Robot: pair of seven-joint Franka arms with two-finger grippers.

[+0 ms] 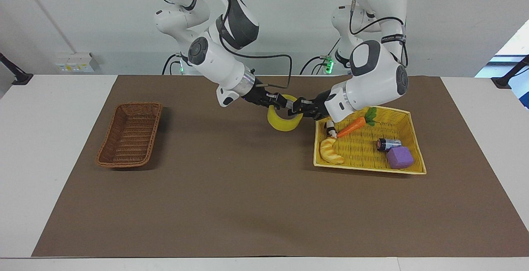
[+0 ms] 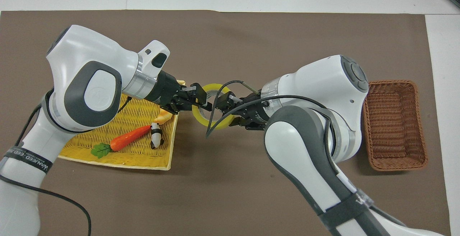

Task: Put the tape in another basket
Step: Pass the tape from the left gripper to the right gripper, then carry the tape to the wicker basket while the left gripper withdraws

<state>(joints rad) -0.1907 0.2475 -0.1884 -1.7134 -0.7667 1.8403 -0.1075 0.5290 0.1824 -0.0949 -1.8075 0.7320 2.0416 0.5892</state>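
The yellow tape roll (image 1: 282,123) hangs in the air over the brown mat, just beside the yellow basket's corner nearest the robots; it also shows in the overhead view (image 2: 198,114). My left gripper (image 1: 298,106) is letting go of its upper rim on the yellow basket's side, also seen from overhead (image 2: 199,95). My right gripper (image 1: 282,102) is closing on the same rim from the opposite side (image 2: 223,103). The narrow dark brown wicker basket (image 1: 108,139) stands empty at the right arm's end of the table (image 2: 393,124).
The wide yellow basket (image 1: 363,149) at the left arm's end holds a croissant toy (image 1: 330,151), a carrot (image 1: 351,127), a small panda figure (image 1: 330,129), a battery (image 1: 388,143) and a purple block (image 1: 399,157). Bare brown mat lies between the baskets.
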